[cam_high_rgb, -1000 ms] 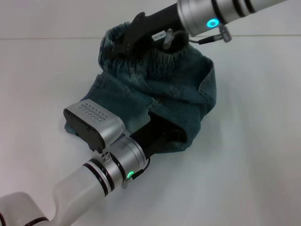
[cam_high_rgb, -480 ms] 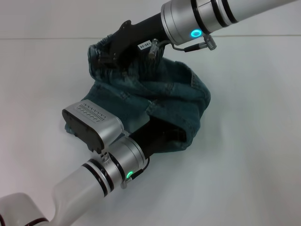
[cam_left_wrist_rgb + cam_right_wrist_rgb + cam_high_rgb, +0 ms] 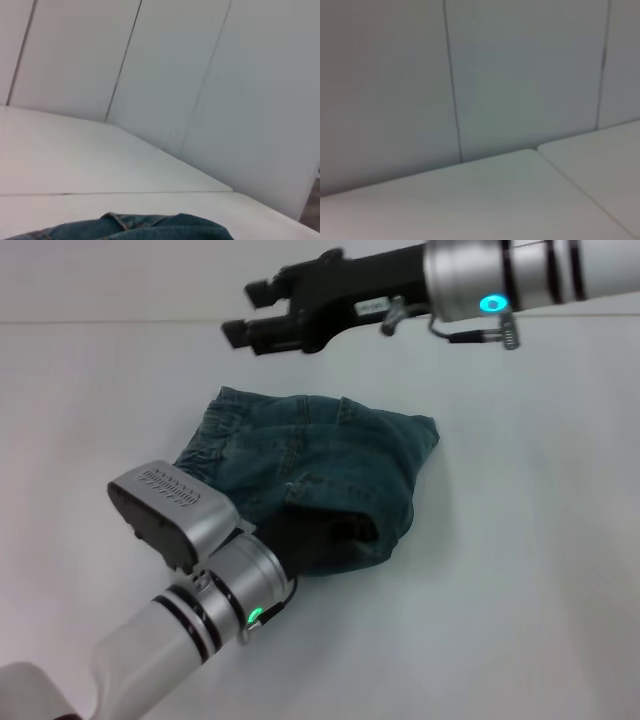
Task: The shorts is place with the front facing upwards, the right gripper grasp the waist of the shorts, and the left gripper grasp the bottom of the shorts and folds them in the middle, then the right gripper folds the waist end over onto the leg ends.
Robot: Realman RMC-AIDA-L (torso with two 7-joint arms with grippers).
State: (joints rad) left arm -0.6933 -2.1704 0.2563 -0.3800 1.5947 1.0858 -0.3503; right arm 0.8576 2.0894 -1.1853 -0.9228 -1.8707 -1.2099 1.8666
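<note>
While the right gripper (image 3: 240,313) is hanging above the far side of the table (image 3: 520,540), its two black fingers (image 3: 262,287) are standing slightly parted with nothing between them, clear of the cloth. Left gripper (image 3: 345,530): black jaws are sitting in the near leg end of the shorts (image 3: 320,455), denim wrapping around them; I cannot tell how wide they are standing or whether they are pinching fabric, since the cloth is hiding the tips.

Shorts are lying bunched in a rough folded heap near the table's middle, the gathered elastic waist toward the robot's left side, a corner of denim poking out on the right. Far edge of the heap is sitting well apart from the right gripper. Open table is showing on every side, most of it to the right and near side.

Materials: dark blue denim, visible seams and stitching, wrinkled top layer. Table is plain white, matte, with a seam line running across the back. Left wrist view is catching only a strip of denim (image 3: 150,227) and white wall panels (image 3: 200,75); right wrist view is showing only table and wall.
</note>
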